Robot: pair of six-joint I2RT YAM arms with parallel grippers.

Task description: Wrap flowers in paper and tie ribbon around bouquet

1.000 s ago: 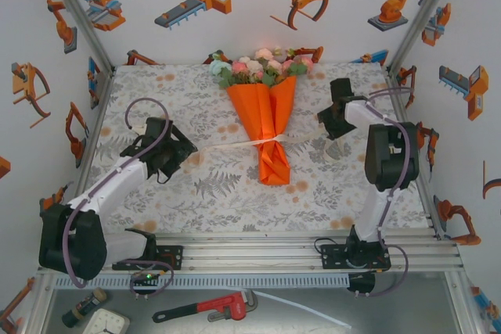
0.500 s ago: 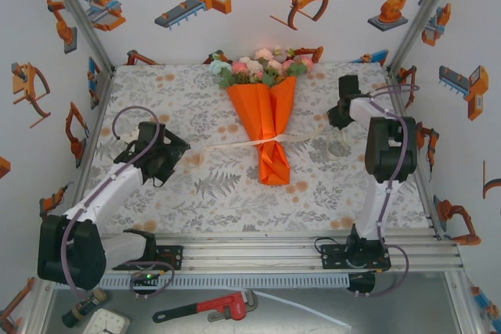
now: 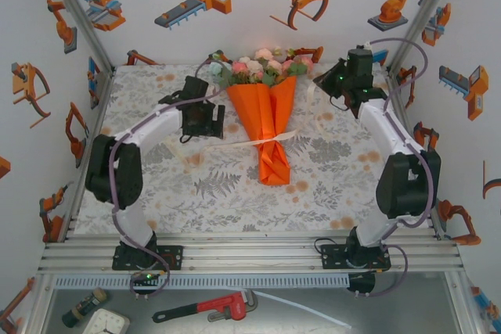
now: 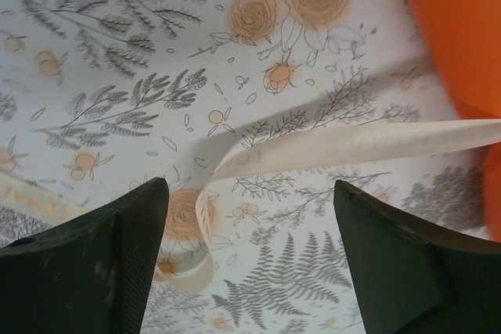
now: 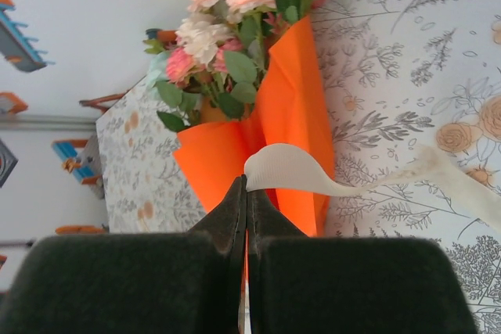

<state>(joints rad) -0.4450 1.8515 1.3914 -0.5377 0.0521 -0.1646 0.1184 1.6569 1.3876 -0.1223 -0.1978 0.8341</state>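
White arm links [image 3: 383,124], black joints [image 3: 407,181], grey-purple cables [image 3: 114,163]; fingers [image 4: 86,271] dark, matte, wedge-shaped

Left arm bent and reaching forward and inward, left gripper [image 3: 205,120] facing down, jaws spread wide, right arm stretched far forward, right gripper [image 3: 333,84] pressed closed, pinching the ribbon [image 5: 290,171].

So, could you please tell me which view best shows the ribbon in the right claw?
The right wrist view: the ribbon end curls out from the shut right claw, close and sharp. The top external view shows it small, banding the bouquet. The left wrist view shows its other tail lying on the cloth.
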